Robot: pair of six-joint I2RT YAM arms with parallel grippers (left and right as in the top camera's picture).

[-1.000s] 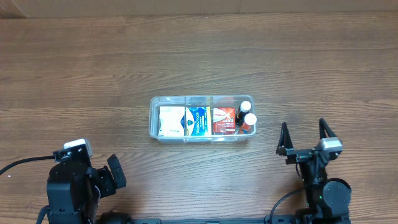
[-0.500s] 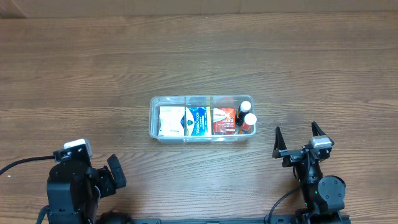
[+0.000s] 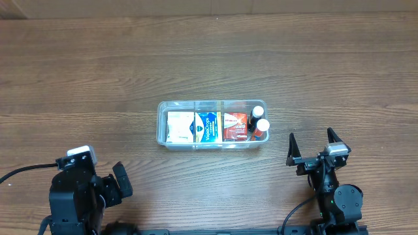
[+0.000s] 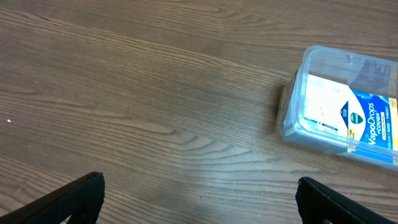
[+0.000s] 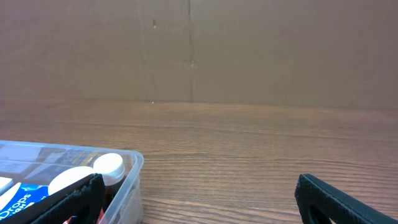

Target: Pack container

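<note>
Nearest the robot's base, at 7 o'clock on the table [image 3: 339, 59], the left gripper [image 4: 200, 200] has its fingers spread wide with nothing between them. At 5 o'clock the right gripper [image 3: 312, 146] is the same, with its fingers apart and empty, pointing up the table.

Further out, near the centre of the table, sits the container [image 3: 196, 147]. It is at about 9 o'clock from the right gripper and 2 o'clock from the left, clear of both. It looks full from end to end. A white box [image 3: 179, 126] is at its 9 o'clock end, followed by a blue box of cough drops [image 3: 207, 126] and a red box [image 3: 233, 126]. Two white-capped bottles [image 3: 260, 118], which seem to stand upright, fill the 3 o'clock end. No loose items show on the wood, so the packing seems done or close to it.

The main risk is a careless move by the right arm. A low sweep toward 9 o'clock would meet the tub's near corner, just where the bottles stand. The tub is probably light and could skid on the smooth wood. A knock could also tip the bottles against the red box or over the rim. With the fingers spread this wide, one tip could also catch the rim while passing over it. The left arm is further away and is less of a threat. Beyond the tub there is only bare wood.
</note>
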